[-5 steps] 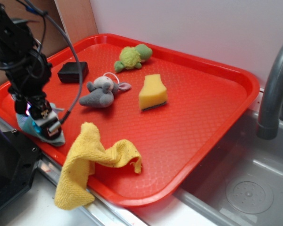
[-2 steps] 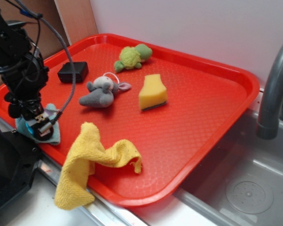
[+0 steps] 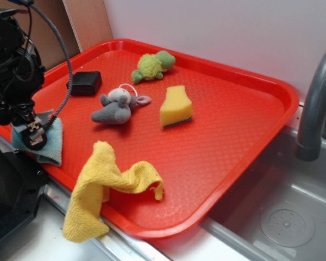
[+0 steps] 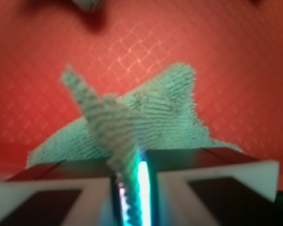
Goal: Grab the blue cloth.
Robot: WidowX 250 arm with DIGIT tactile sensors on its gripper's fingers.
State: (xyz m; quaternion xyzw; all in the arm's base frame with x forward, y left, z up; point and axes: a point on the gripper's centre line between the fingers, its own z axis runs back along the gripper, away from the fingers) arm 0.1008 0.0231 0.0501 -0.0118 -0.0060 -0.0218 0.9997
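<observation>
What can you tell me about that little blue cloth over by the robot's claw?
The blue cloth is a small light teal rag of fuzzy, looped fabric, like terry towel. It sits at the near left edge of the red tray, rumpled rather than flat. The wrist view shows a fold of it pulled up into a ridge and pinched between the two sides of the claw, which are closed on it. The rest spreads out on the tray below. Nothing else touches it; the yellow cloth lies apart from it.
</observation>
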